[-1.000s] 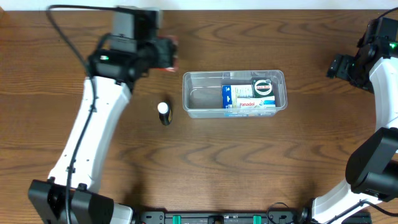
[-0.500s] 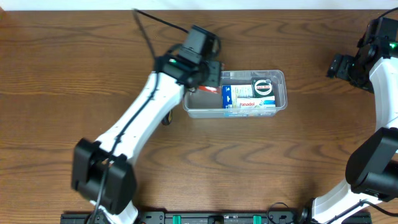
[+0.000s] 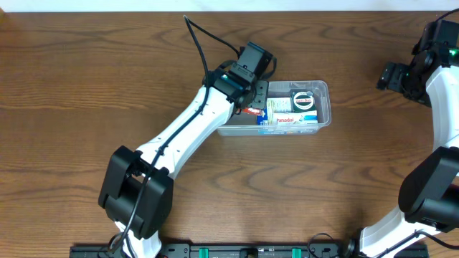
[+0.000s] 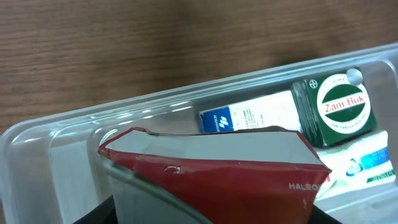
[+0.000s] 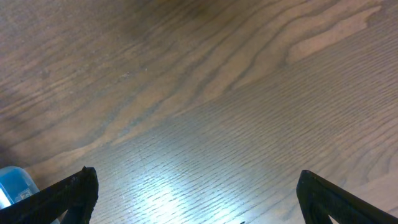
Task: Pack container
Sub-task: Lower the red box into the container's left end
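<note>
While the left gripper (image 3: pixel 252 107) clamps the red box (image 4: pixel 211 162) over the container (image 3: pixel 315 84) at the centre of the table (image 3: pixel 72 107) | right gripper (image 3: pixel 391 76) gapes empty | risk: box may snag the packed cartons (image 3: pixel 287 111), lodging tilted on release.

Container (image 3: pixel 324 119) on tabletop (image 3: pixel 107 57), mid-width, toward rear. Panadol carton (image 3: pixel 287 115) in container's right half. Zam-Buk box (image 3: pixel 303 99) at rear right corner, touching carton; on or beside it, cannot tell. Small box (image 3: pixel 251 110) in left gripper (image 3: pixel 252 100), over container's left half, just left of carton. Right gripper (image 3: pixel 393 77) far right, well apart
</note>
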Motion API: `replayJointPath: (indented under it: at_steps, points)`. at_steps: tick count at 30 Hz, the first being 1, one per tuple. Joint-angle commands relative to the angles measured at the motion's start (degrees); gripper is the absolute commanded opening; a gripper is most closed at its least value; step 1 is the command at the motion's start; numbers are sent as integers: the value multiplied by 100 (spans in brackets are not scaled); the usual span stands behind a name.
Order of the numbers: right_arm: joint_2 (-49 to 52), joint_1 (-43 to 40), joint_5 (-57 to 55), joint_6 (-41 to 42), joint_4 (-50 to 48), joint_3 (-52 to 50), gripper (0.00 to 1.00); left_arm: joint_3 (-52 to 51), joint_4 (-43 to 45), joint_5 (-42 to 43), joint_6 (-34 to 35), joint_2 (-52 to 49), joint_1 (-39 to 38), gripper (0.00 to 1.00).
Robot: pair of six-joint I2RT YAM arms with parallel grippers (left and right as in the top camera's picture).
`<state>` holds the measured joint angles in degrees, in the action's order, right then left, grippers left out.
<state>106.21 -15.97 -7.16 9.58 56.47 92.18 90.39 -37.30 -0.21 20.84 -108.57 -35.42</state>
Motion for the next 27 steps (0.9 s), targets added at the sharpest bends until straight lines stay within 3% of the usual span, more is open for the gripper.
replayJointPath:
  at_steps: [1,27]
  points:
    - [-92,-24,-33,-66,9,59,99,-55,-2,-417,240,-140,-87,56]
    - [-92,-22,-35,-66,9,61,99,-55,17,-697,393,-868,-83,56]
